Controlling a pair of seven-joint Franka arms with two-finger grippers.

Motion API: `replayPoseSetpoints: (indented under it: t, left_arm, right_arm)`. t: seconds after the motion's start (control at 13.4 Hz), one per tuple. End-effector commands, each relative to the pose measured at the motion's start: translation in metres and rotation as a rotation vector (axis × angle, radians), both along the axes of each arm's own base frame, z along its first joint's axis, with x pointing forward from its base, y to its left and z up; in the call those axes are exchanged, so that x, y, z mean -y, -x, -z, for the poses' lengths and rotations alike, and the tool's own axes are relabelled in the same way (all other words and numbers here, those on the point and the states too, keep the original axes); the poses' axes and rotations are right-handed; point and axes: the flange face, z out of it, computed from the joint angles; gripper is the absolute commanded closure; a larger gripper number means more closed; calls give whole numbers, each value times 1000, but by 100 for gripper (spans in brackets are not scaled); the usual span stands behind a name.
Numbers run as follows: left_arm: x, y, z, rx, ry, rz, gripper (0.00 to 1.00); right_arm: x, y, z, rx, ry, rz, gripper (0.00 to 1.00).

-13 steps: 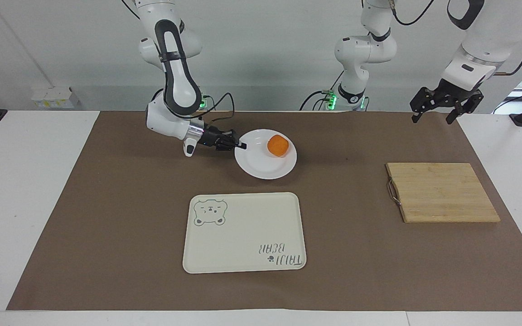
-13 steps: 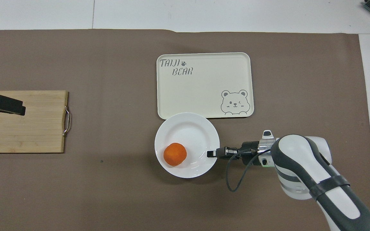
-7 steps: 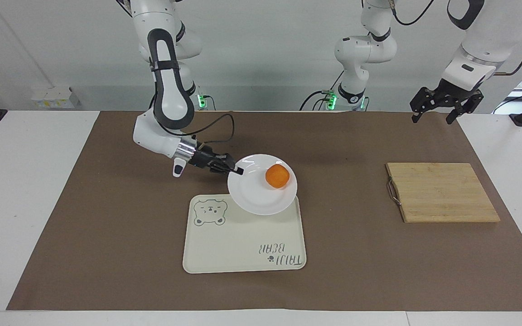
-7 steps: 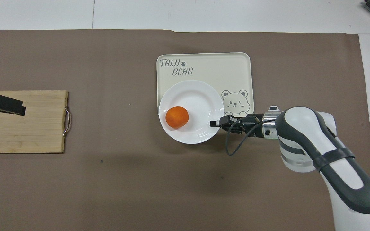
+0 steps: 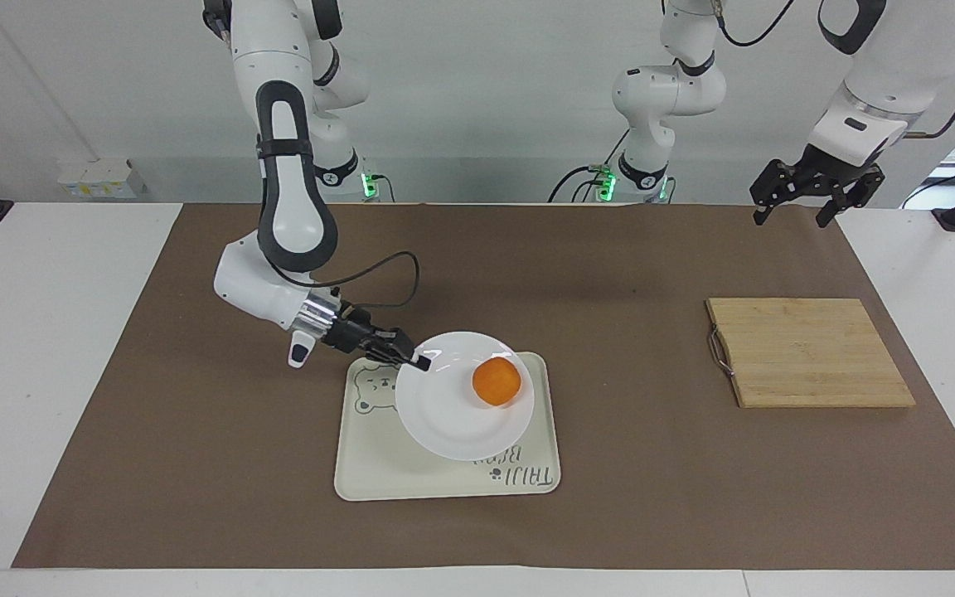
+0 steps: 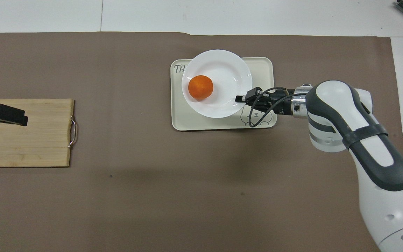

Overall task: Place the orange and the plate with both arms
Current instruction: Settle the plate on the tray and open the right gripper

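Note:
My right gripper (image 5: 419, 362) (image 6: 240, 99) is shut on the rim of the white plate (image 5: 444, 414) (image 6: 229, 70) and holds it just above the cream bear-print tray (image 5: 361, 477) (image 6: 184, 122). The orange (image 5: 496, 381) (image 6: 200, 87) sits in the plate, toward the left arm's end of the table. My left gripper (image 5: 792, 209) (image 6: 22, 120) is open and empty. It waits raised over the wooden cutting board (image 5: 809, 352) (image 6: 37, 140).
A brown mat (image 5: 652, 497) (image 6: 152, 196) covers the table. The cutting board has a metal handle (image 5: 718, 352) (image 6: 72, 132) on the edge facing the tray. The right arm's cable (image 5: 386, 278) loops above the mat.
My right gripper has carried the plate with the orange away from the robots, from the mat to over the tray. The left arm has not moved.

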Motion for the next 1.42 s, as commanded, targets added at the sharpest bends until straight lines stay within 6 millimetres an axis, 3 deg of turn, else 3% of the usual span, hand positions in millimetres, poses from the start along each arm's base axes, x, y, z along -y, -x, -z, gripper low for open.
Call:
replayPoseSetpoints:
  t: [0.0,0.45,1.27,1.34]
  left_arm:
    - [-3,2,-2,-6,-16,-10,0]
    - [-3,2,-2,-6,-17,-11,0]
    - [-3,2,-2,-6,-17,-11,0]
    - [-3,2,-2,-6,-17,-11,0]
  right_arm:
    - [2,-13,23,-41,7,-8,100]
    - [-6,3,48,-58,13,-65,100]
    - [8,20,60,-89,34,-76,100]
    - [8,20,61,-89,42,-83,83]
